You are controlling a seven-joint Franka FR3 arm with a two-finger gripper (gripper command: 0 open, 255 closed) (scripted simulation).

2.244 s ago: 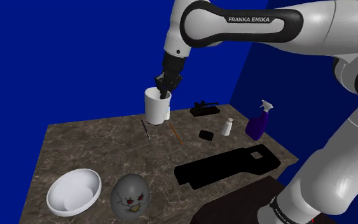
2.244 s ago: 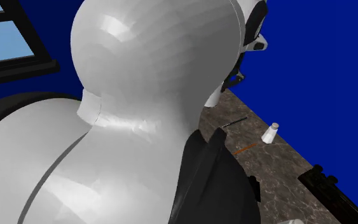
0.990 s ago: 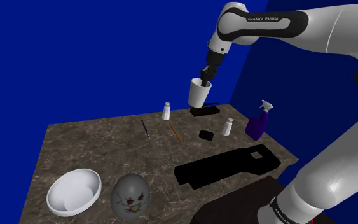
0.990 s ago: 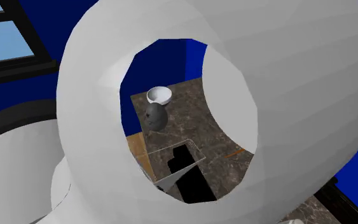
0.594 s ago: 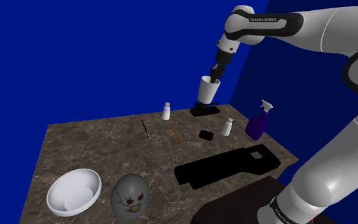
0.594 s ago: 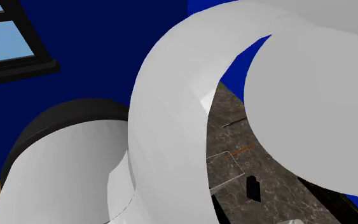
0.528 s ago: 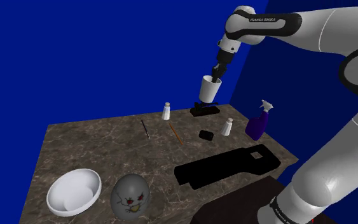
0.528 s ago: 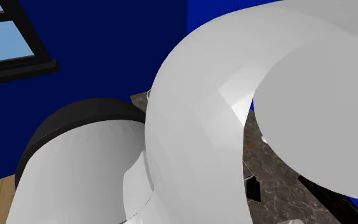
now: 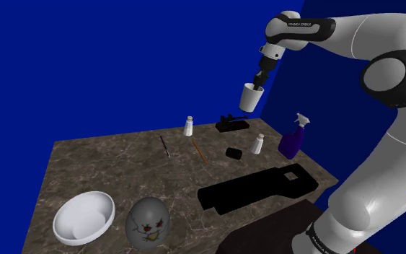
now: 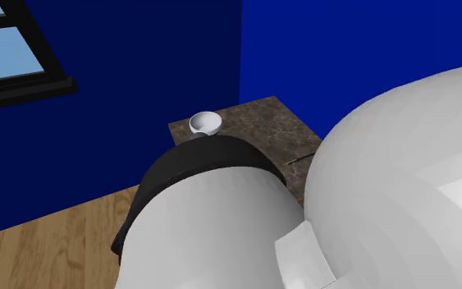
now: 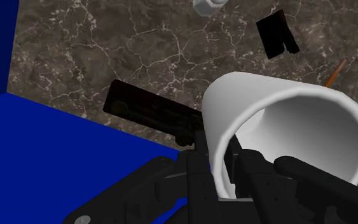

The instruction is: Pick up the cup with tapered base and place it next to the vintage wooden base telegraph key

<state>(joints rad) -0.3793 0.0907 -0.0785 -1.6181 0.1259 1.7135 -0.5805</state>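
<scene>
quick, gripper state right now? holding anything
Gripper: shut on the white cup, clasping its rim, with the cup in the air above the marbled table.

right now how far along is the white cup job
Done: the white tapered cup is off the brown marbled table, clamped at its rim by the black gripper. In hand: it hangs high up, roughly over the dark telegraph key at the far edge. Left: lowering it onto the table beside the key and letting go.
</scene>
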